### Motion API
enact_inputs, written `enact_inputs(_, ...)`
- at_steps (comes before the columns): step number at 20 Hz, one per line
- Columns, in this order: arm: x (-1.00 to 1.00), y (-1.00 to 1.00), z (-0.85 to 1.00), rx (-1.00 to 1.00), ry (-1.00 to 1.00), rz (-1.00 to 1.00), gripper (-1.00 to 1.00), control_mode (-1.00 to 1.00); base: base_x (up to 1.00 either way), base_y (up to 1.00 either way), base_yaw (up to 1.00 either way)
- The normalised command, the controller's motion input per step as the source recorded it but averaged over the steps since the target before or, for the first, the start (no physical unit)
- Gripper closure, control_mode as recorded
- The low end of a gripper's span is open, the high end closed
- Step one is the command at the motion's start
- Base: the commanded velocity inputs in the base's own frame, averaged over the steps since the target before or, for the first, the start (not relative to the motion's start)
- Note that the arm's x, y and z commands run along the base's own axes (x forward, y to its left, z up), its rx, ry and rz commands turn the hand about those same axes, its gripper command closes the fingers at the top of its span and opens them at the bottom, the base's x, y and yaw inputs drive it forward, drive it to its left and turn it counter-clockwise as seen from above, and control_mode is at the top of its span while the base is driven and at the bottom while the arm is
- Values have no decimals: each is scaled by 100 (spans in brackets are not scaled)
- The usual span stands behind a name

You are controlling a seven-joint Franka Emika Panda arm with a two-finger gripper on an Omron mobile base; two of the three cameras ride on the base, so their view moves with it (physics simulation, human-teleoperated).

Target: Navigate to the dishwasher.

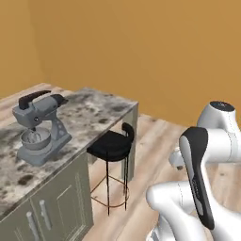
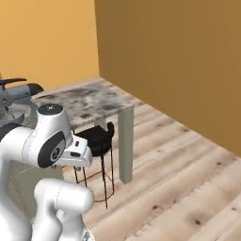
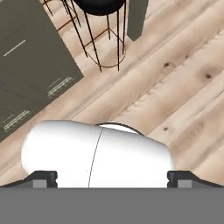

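The base faces a marble tabletop (image 1: 89, 110) carrying a mixer (image 1: 40, 127), a stool (image 1: 112, 145) beside it. No dishwasher front appears here; driving on seems needed. The gripper (image 3: 112, 178) holds nothing, fingertips wide apart.

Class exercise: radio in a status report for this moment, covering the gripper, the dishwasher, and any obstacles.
Gripper tucked over the wooden floor, fingers wide apart, empty. Dishwasher unsighted. Ahead: marble counter with stand mixer, black stool at its end.
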Motion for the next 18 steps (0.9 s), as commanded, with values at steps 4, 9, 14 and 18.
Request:
enact_inputs(4,0,0,0,0,0,0,-100,100,0,0,100)
enact_inputs(9,0,0,0,0,0,0,-100,100,11,-11,84)
enact_inputs(14,0,0,0,0,0,0,-100,100,16,-26,69)
enact_inputs(18,0,0,0,0,0,0,-100,100,8,-47,48)
